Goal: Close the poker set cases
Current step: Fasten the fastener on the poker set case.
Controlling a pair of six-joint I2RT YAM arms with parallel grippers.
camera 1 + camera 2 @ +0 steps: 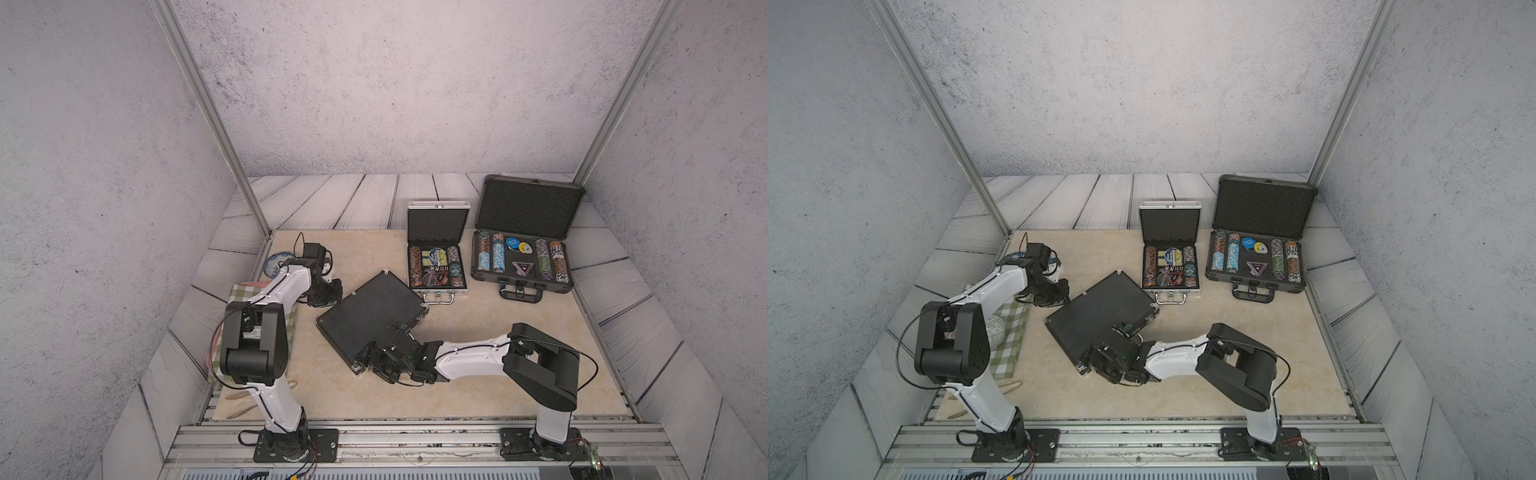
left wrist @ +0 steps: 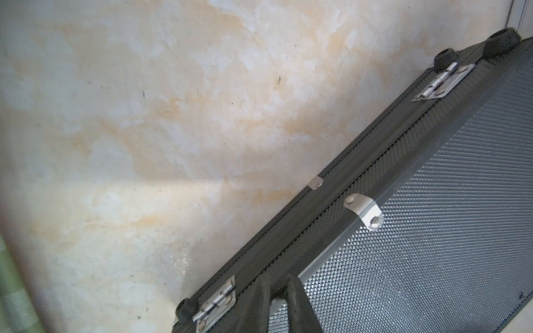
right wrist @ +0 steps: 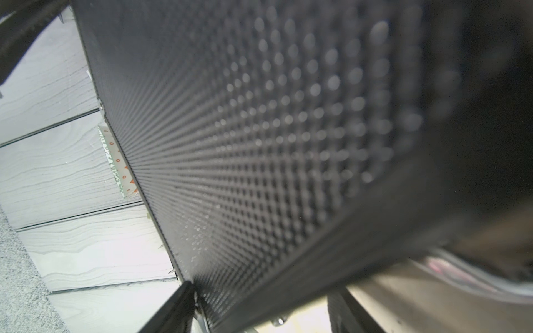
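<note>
**Black case down, two lids still standing**

The left gripper (image 2: 277, 276) is seen almost clenched, with nothing pinched. Its fingers (image 2: 259, 305) are set at the hinge-side rim of the black case (image 1: 370, 307), just beside a hinge (image 2: 217, 301). The right gripper (image 1: 380, 358) is placed at the opposite, near edge of the same case. In its wrist view the fingers are spread to either side of the dimpled lid's edge, but it cannot be made out whether that edge is actually clamped. The case lies askew in the middle of the table (image 1: 478, 374) with its lid lowered onto the base; whether the latches are fastened is not shown. Beyond it, the silver case (image 1: 437, 272) and the larger dark-grey case (image 1: 523, 262) are left open at the back, lids upright and chips exposed.

Trouble is judged most likely from the right side. Were those jaws tightened and drawn away, the lid could be lifted again or the whole case dragged. A push from either arm could also slide it into the silver case, whose handle (image 1: 439, 297) sits just beside its far corner. On the hinge side, the narrow fingertips could be slipped off the rim. Later, an upright lid pushed carelessly may shove its case along rather than fold down.
</note>
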